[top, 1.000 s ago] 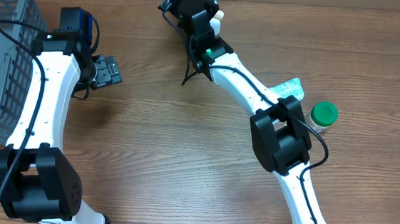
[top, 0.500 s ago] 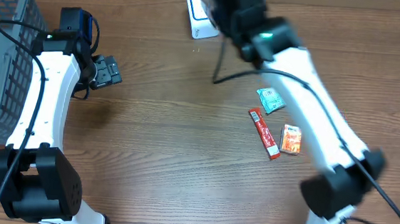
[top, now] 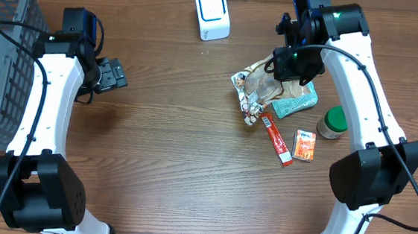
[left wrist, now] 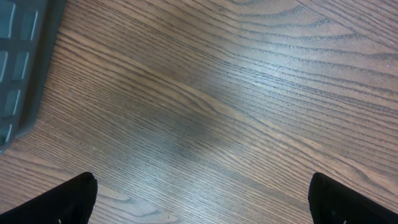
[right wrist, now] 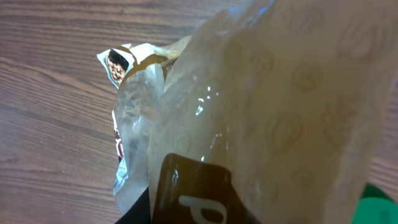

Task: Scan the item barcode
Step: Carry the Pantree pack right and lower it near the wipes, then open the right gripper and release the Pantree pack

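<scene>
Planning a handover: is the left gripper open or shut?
Open. The left gripper shows its fingertips in opposite bottom corners of the wrist view, table visible between.

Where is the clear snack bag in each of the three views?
Overhead: the clear snack bag is right of centre, near the top.
Left wrist: not in it.
Right wrist: the bag fills most of the picture.
Shared landmark: the wooden table.

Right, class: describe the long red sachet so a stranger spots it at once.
On the wooden table, look at the items clustered on the right side. Below the crinkly clear snack bag and left of the small orange packet lies the long red sachet. It alone is a thin red stick, lying diagonally.
</scene>
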Motion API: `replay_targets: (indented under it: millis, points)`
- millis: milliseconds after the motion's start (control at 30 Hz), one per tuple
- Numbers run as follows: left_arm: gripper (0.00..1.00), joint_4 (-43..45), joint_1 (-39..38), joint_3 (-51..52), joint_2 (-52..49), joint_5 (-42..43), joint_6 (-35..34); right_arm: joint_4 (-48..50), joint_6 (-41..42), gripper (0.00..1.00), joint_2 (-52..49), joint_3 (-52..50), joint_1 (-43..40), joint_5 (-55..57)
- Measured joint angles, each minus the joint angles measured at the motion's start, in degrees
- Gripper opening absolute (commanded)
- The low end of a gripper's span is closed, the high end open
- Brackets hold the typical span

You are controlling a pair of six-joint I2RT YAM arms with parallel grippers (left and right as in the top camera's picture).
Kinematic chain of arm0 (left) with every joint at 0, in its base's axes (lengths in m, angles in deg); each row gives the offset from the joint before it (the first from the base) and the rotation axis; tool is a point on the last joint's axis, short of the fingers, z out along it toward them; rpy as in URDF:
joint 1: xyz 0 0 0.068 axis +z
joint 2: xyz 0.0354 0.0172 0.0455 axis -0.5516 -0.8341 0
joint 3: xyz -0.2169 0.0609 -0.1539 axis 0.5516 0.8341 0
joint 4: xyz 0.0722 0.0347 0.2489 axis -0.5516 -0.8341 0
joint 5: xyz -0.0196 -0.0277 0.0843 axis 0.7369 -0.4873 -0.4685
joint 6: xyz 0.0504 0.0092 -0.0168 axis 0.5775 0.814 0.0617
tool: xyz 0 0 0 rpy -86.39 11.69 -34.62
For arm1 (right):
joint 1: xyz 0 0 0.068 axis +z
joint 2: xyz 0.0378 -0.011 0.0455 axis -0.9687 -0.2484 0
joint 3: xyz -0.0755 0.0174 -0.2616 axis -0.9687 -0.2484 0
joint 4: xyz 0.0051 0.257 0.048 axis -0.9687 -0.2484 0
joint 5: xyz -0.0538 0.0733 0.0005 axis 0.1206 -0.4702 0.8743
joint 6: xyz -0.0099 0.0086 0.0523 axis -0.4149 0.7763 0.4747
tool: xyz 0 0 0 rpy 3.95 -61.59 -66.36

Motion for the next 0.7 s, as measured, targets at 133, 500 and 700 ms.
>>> replay_targets:
  millis: [133,500,700]
  points:
    - [1.00,0.00,0.00,0.00,0.00,0.00,0.00,-0.61,0.72,0.63,-0.46,0.02,-0.63,-1.01]
    - [1.00,0.00,0.00,0.00,0.00,0.00,0.00,-3.15,0.90,0.84,-0.76,0.02,-0.61,-0.85]
    - [1.00,0.00,0.00,0.00,0.00,0.00,0.02,-3.15,2.43,0.90,-0.79,0.02,-0.61,-0.79]
